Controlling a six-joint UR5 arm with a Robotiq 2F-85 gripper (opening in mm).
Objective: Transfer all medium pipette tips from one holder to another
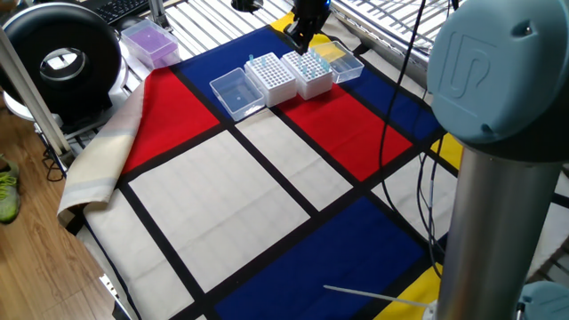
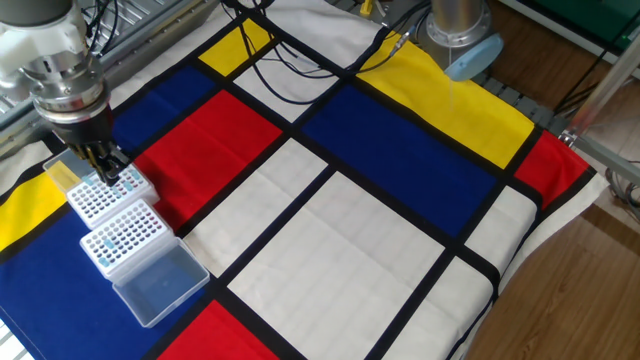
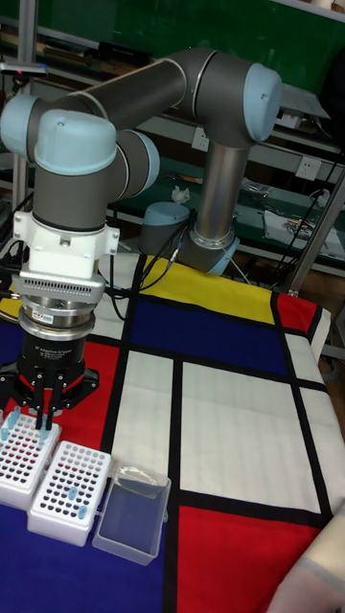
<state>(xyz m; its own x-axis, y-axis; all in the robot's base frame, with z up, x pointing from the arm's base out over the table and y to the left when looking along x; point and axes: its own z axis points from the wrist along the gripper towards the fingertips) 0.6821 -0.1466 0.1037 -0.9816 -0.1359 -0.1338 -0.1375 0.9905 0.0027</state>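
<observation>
The only marks that read are the embossed UR logo on the arm's grey-blue joint cap (image 1: 487, 64) and 'Adaptive Gripper' on the black gripper body; small print on the wrist flange in the tall fixed view is too blurred to make out. The table is covered by a cloth (image 2: 380, 230) in red, blue, yellow and white blocks split by black bands, and it hangs over the edge above a wood floor. A black round device (image 1: 60, 60) and a purple box (image 1: 148, 42) sit past the cloth's corner; metal shelving stands behind the arm. The gripper (image 3: 40, 420) points down over the far rack (image 2: 101, 193), its fingers nearly together; whether they pinch a tip I cannot tell. The medium pipette tips (image 3: 71, 499) show as pale-blue dots in both white racks, the near rack (image 2: 125, 236) touching the far one, with a clear lid (image 2: 160, 282) hinged open beside it.
</observation>
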